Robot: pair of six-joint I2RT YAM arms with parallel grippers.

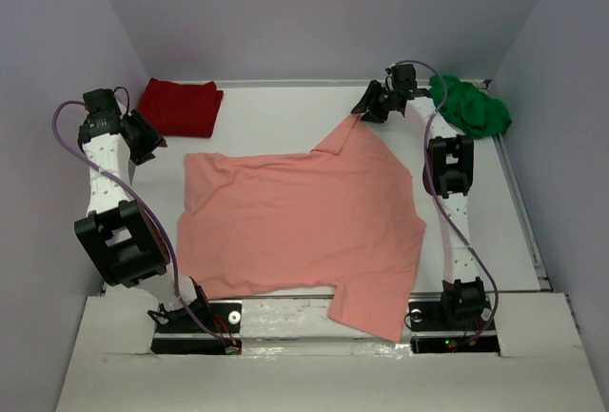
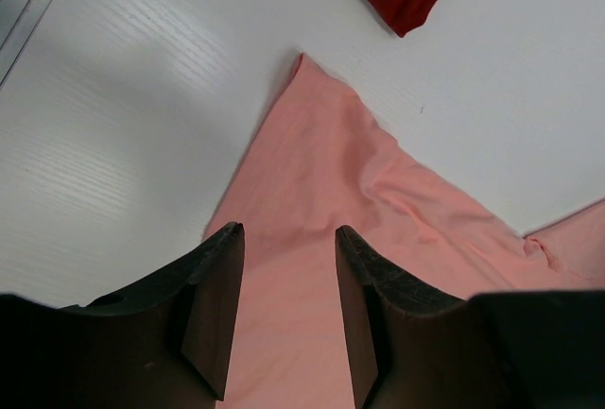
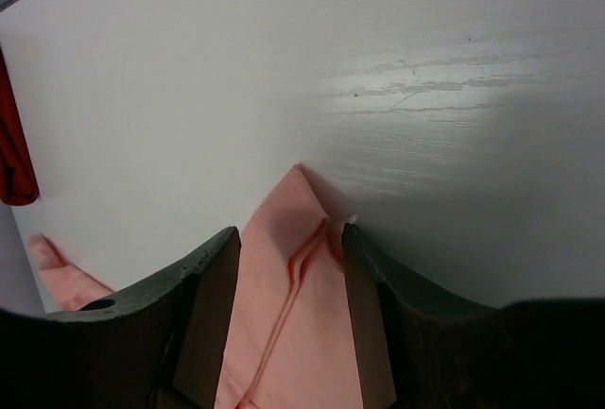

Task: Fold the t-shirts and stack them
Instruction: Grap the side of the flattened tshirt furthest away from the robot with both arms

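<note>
Draping over the near edge of the white table, a flap of the pink shirt is lying just beside the right arm's base. The rest of that shirt is lying spread flat across the middle of the table. Its far edge is running from a corner on the left to a pointed corner farther back on the right.

The left arm is rising from its base along the shirt's left side, bending at the elbow and leaning toward the far left. The left gripper is hanging just beside the shirt's far left corner. In its wrist view the two dark fingers are standing apart, with pink cloth showing in the gap below them and the corner's tip pointing away beyond them. They are pinching nothing.

The right arm is stretching up the shirt's right side and folding over at the far end. The right gripper is pointing down at the far right corner, its fingers also spread and straddling the creased tip of cloth. Whether they are touching the cloth I cannot tell.

Farther back, the dark red shirt is lying folded in the far left corner, apart from the pink one. The green shirt is sitting crumpled in the far right corner, to the right of the right gripper.
</note>
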